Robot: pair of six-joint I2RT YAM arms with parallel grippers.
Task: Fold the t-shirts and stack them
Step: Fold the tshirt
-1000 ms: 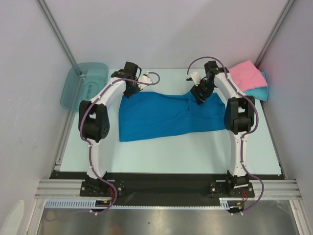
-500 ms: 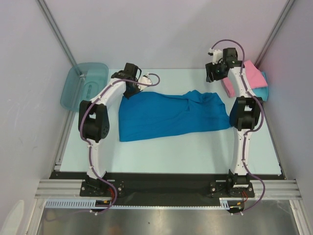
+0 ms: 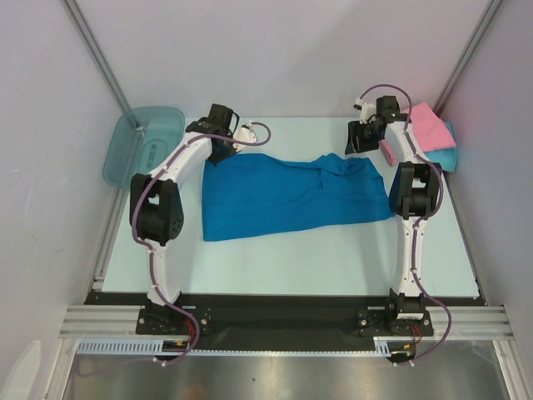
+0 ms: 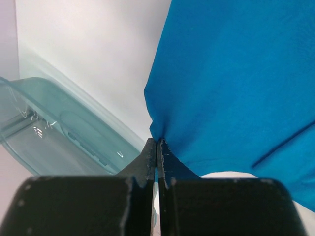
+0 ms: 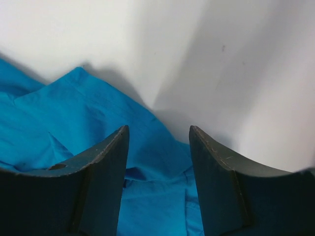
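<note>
On the pale table (image 3: 291,267), the deep blue t-shirt (image 3: 283,200) lies spread across the centre of the overhead frame. It is largely flat, with rumpled folds toward its upper right. Assessment: the cloth is light and limp, with no stiffness. It will sag and crease wherever unsupported, and is best taken by a thin pinch at a hem or corner, two corners together for a clean fold. At the shirt's upper-left corner, the left gripper (image 4: 157,147) has its fingers (image 4: 149,160) pressed together on a small gather of the blue edge, and the cloth puckers into the pinch. At the upper right, the right gripper (image 5: 158,135) hangs over the shirt's far corner with its fingers (image 5: 106,162) spread apart. Nothing lies between them and no contact with the cloth is evident. Farther back, at the upper right of the overhead frame, the pink t-shirt (image 3: 426,123) appears to lie over the turquoise t-shirt (image 3: 448,155), both partly hidden by the right arm. A translucent teal bin (image 3: 143,143) sits at the upper left, apart from the shirts.
</note>
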